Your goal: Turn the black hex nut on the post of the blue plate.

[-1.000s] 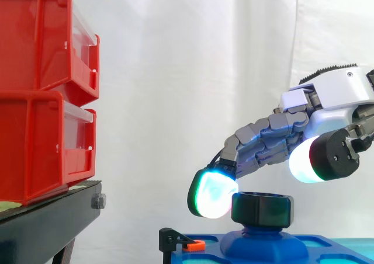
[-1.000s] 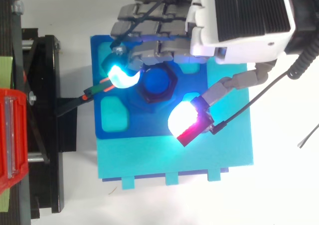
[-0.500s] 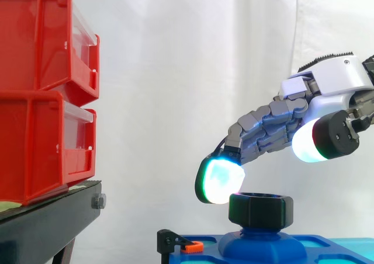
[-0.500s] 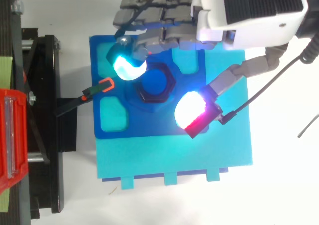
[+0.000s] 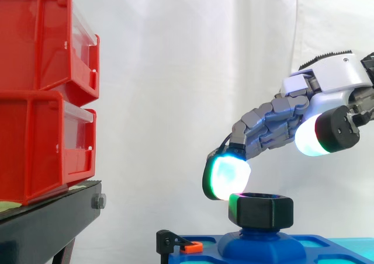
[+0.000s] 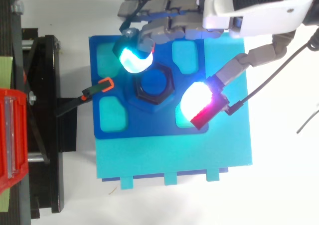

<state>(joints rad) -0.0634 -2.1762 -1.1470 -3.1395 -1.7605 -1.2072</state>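
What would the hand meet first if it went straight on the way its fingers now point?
Probably the blue plate, just beside the black hex nut: the hand's fingers slant down past the nut's edge. They might graze that edge first; depth is unclear.

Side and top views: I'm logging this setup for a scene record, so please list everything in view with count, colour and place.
black hex nut: one, black, on the post at the middle of the blue plate
post: one, blue, rising from the blue plate, its top showing inside the nut
blue plate: one, dark blue with four turquoise pockets, lying on the turquoise board
turquoise board: one, under the blue plate
clamp: one, black with an orange tip, at the plate's edge on the stand side
bins: two, red, stacked on the stand
stand: one, black, beside the plate
curtain: one, white, behind everything
hand: one, grey and white, open, above the nut; one of its glowing pads is just over the nut's edge
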